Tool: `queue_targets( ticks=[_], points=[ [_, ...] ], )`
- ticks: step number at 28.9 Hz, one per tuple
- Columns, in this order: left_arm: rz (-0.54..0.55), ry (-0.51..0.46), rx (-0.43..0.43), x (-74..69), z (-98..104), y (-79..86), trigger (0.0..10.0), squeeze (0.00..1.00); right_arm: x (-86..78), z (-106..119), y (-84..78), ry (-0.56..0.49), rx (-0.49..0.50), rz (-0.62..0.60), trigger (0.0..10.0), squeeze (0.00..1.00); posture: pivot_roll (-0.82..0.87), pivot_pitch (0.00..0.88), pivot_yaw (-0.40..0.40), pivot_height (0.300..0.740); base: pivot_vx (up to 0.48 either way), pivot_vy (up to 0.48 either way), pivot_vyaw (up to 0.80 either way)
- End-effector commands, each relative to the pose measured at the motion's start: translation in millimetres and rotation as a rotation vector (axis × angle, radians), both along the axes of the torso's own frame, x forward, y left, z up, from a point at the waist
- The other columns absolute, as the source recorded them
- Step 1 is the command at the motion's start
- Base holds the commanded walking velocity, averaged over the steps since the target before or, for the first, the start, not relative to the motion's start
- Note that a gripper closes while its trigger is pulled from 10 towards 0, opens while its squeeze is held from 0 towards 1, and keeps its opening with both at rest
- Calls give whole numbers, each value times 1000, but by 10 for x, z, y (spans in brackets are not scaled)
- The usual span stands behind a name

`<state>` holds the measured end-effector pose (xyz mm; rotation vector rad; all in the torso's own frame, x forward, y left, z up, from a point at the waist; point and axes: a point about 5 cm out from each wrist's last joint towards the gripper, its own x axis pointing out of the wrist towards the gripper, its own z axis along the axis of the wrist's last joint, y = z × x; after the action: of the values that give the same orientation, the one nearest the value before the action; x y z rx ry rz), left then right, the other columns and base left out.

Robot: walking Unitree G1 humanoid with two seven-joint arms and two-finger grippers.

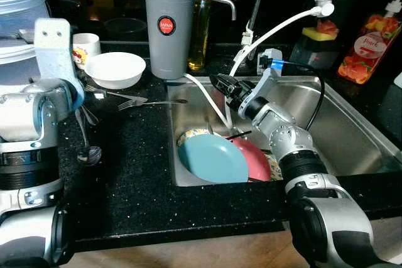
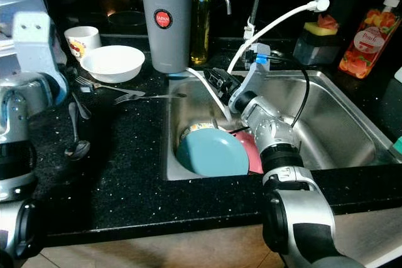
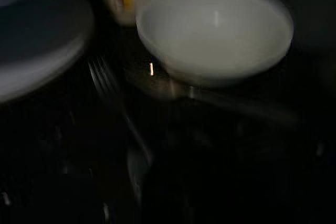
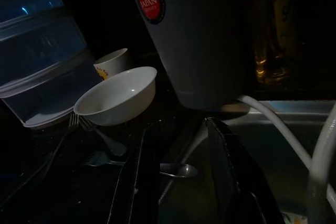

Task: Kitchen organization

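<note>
While the left arm moves over the bench (image 1: 138,174) by the white bowl (image 1: 115,69), the right pincer (image 1: 220,84), fingers apart and empty, reaches over the sink (image 1: 352,136) toward the fork (image 1: 151,102) at its edge. Plates (image 1: 213,158) sit stacked in the sink. Judged next: left pincer to the spoons on the left, right one still.

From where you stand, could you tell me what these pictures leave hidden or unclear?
- Dishes under the blue plate and pink plate: covered by them, eye views.
- Left tool: the near finger hides the far one, eye views.
- Cutlery beside the white bowl: blurred and dark, left wrist view.
- Soap bottle: label too small to read.
- Right tool: fingers apart, tips lost in shadow, right wrist view.
</note>
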<state>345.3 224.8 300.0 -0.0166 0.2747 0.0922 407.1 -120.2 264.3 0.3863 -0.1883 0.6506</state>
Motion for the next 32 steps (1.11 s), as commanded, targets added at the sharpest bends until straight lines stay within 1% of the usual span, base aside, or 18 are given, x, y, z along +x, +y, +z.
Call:
queue_targets(
  ticks=[1,3,10,20,23,24,25,27,30,31,32],
  points=[
    [6,104,-15,-38,-176,-59,10000,1000,-8,55,5,-18,-15,12,10000,0,94,55,-48,740,0,0,0],
    [23,135,-27,-61,-228,-55,10000,1000,-11,53,4,-18,-18,15,10000,0,94,55,-48,740,0,0,0],
    [36,162,-43,-103,-262,-32,10000,1000,-15,50,3,-18,-21,19,10000,0,97,52,-48,740,0,0,0],
    [71,234,-64,-212,-349,27,10000,1000,-25,39,12,-15,-22,30,10000,0,100,46,-41,740,0,0,0],
    [70,260,-65,-233,-410,49,10000,1000,-25,33,11,-12,-22,31,10000,0,100,46,-41,740,0,0,0],
    [68,278,-74,-243,-453,57,10000,1000,-25,28,11,-10,-23,32,10000,0,100,46,-41,740,0,0,0],
    [57,316,-91,-267,-544,63,10000,1000,-27,23,16,-7,-24,35,10000,0,104,53,-40,740,0,0,0],
    [40,346,-105,-281,-617,56,10000,1000,-28,21,20,-7,-24,36,10000,0,104,53,-40,740,0,0,0],
    [33,365,-110,-286,-664,54,10000,1000,-29,19,24,-6,-24,37,10000,0,103,55,-41,740,0,0,0],
    [28,387,-124,-288,-728,57,10000,0,-30,20,28,-6,-24,38,10000,0,103,55,-41,740,0,0,0],
    [26,403,-138,-287,-777,64,10000,0,-30,22,31,-5,-23,39,10000,0,102,56,-42,740,0,0,0]
  ],
)
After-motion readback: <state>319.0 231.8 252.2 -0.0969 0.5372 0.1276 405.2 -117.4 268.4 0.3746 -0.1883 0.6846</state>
